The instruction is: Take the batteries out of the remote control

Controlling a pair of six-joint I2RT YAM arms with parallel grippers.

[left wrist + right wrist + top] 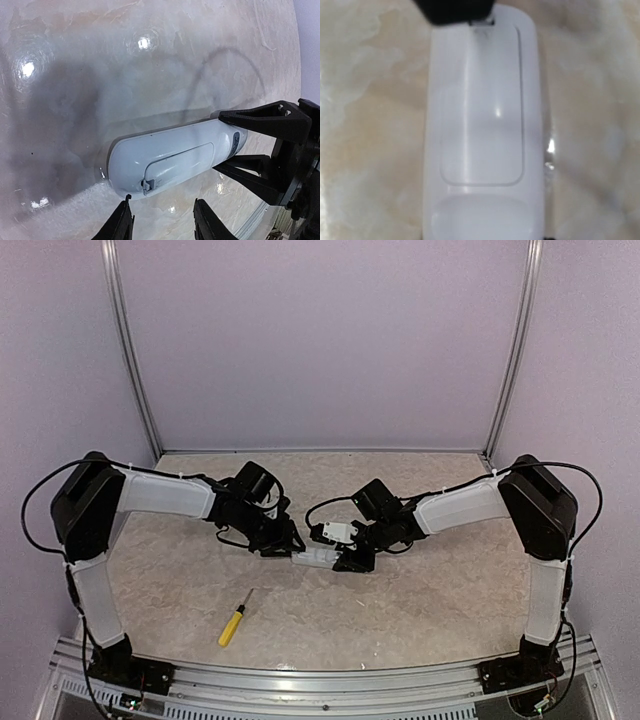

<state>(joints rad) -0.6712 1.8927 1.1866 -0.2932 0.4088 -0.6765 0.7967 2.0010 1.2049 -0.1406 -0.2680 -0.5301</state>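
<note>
1. So far, no step of the unloading shows as done. The remote control [315, 558] lies flat near the middle of the tabletop [420, 610], back face up, between the two arms.
2. Its battery cover [175, 165] sits flush in the back and is fully closed. The small latch [149, 184] is at the left end of the remote control.
3. No batteries can be seen anywhere, so they are judged to be inside, under the closed cover.
4. The right tool [218, 141] straddles the right end of the remote control. One finger lies against each long side, so it appears to be gripping the remote control and pinning it in place.
5. The left tool [162, 200] is at the latch end with its jaws apart and nothing between them. In the right wrist view a dark fingertip overlaps that end just by the latch. Whether it presses on the latch cannot be told.
6. A yellow-handled screwdriver [234, 620] lies on its own on the near left part of the tabletop, well apart from both tools.
7. By this judgement, nearly the whole job is left. The latch must be released and the cover slid or lifted off. Then both batteries must be taken out and set down on the tabletop.
</note>
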